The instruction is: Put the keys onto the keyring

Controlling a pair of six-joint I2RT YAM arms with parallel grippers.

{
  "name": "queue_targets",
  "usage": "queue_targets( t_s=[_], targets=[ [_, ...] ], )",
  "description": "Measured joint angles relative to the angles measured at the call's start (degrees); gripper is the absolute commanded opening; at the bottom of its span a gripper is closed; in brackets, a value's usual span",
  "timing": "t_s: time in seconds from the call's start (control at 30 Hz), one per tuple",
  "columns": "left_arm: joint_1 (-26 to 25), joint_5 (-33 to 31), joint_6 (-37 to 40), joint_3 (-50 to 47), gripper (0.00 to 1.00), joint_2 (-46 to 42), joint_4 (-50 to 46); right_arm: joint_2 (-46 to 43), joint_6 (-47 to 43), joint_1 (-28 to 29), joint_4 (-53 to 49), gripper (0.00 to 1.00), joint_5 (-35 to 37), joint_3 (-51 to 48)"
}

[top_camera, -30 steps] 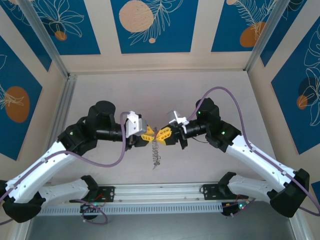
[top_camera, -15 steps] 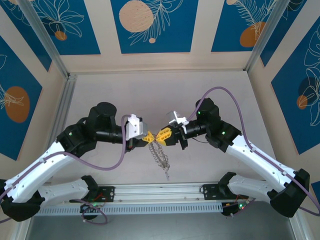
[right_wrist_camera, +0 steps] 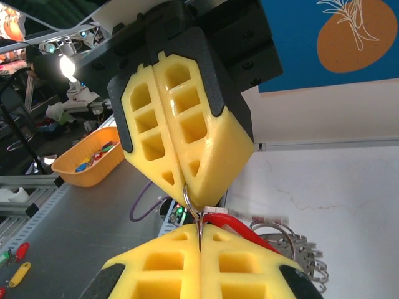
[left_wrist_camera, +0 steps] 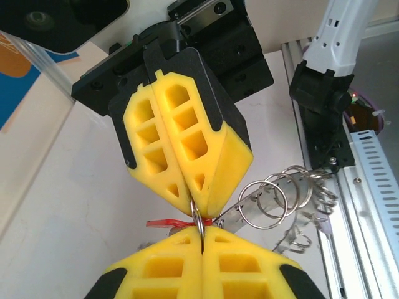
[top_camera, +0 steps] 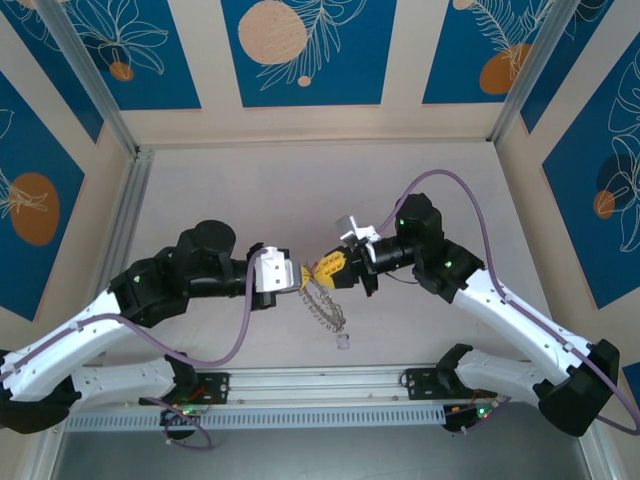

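The red key (left_wrist_camera: 169,222), a thin sliver of red, sits right at the spot where the two sets of yellow fingertips meet nose to nose above the middle of the table (top_camera: 420,170). In the right wrist view it runs from that meeting point out across the top of the near fingers. A small silver wire loop (left_wrist_camera: 198,219) crosses the gap just beside it and disappears into both seams. The keyring (top_camera: 326,306) hangs from that same point and trails down toward the near edge, with its fringe of loops fanned out and its whitish tag (top_camera: 343,342) at the low end, hanging well above the table. The left gripper (top_camera: 302,277) has its fingers pressed fully together, and so does the right gripper (top_camera: 325,268). As far as we can tell, each of them pinches that one wire loop of the ring. We cannot tell which of them also holds the red key, or whether either does. We judge the task to be in the threading step itself: key and ring are brought together and touching. The views do not show the key's hollow middle around the wire, so we cannot count it as threaded. What is left, in our judgement, is to work the key onto the ring and then let go.
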Motion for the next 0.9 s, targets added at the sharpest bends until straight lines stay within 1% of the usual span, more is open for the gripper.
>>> queue_targets(
  t_s=[0.33, 0.5, 0.7, 0.9],
  targets=[
    [-0.26, -2.32, 0.28, -0.04, 0.00, -0.55, 0.02, 0.00, 1.38, -0.79, 1.22, 0.00, -0.11, 0.83],
    [-1.70, -4.20, 1.44, -0.04, 0.00, -0.48, 0.15, 0.00, 2.93, -1.40, 2.29, 0.00, -0.90, 0.83],
    [-5.40, -10.60, 3.34, -0.46, 0.00, -0.50, 1.86, 0.02, 6.01, -2.40, 3.82, 0.00, -1.55, 0.85],
    [-9.81, -19.19, 6.45, -2.45, 0.00, -0.48, 4.90, 0.81, 8.74, -2.97, 4.96, 0.00, -1.73, 1.03]
  ],
)
